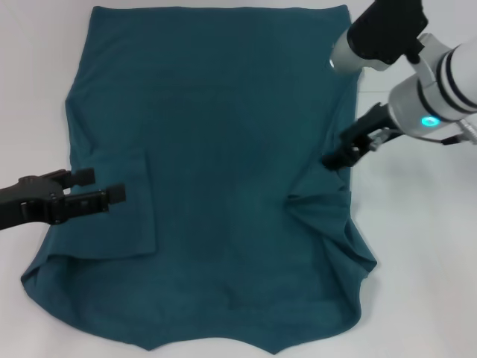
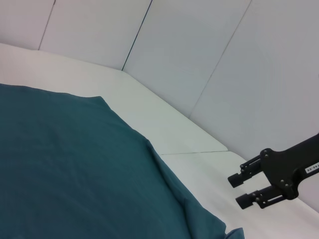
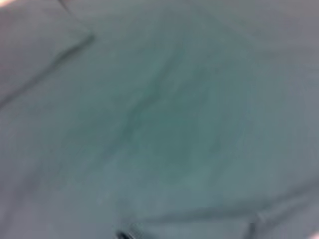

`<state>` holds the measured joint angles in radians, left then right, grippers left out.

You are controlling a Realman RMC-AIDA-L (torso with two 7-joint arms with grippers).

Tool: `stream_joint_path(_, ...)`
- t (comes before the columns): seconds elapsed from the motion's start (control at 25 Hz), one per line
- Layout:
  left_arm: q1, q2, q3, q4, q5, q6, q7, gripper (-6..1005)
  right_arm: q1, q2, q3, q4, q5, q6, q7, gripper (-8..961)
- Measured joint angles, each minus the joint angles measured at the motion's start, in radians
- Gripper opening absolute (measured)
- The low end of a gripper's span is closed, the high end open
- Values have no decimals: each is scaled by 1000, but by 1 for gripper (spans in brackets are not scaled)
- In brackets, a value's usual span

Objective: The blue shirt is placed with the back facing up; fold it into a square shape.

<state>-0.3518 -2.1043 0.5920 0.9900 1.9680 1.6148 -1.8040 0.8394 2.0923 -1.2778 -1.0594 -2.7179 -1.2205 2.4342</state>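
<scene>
Blue shirt [image 1: 223, 164] plain dark teal; table [image 1: 425, 261] white; both hands black.

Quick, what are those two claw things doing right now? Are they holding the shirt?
Left gripper: fingers open, holding nothing, over the left side of the blue shirt.
Right gripper: at the shirt's right edge; partly open and opening.

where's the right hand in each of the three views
Head view: the right hand is at the blue shirt's right edge, above a bunched fold.
Left wrist view: it hangs over the white table, beyond the shirt's edge.
Right wrist view: not in it; only shirt fabric shows.
Shared landmark: the blue shirt.
</scene>
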Motion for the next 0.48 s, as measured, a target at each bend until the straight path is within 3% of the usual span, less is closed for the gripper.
stream_joint_path(0.2,2,1,-6,3,-1,4,-1,947,-28,0,0,-70,-150,-100,54,624)
stream_joint_path(0.44,3,1,-10,3,-2,4,0,947,-69,3,-15,-76,-167,-152,39,784)
stream_joint_path(0.48,3,1,-10,3,-2,4,0,947,-78,6,-19,-74,-162,-151,35,749)
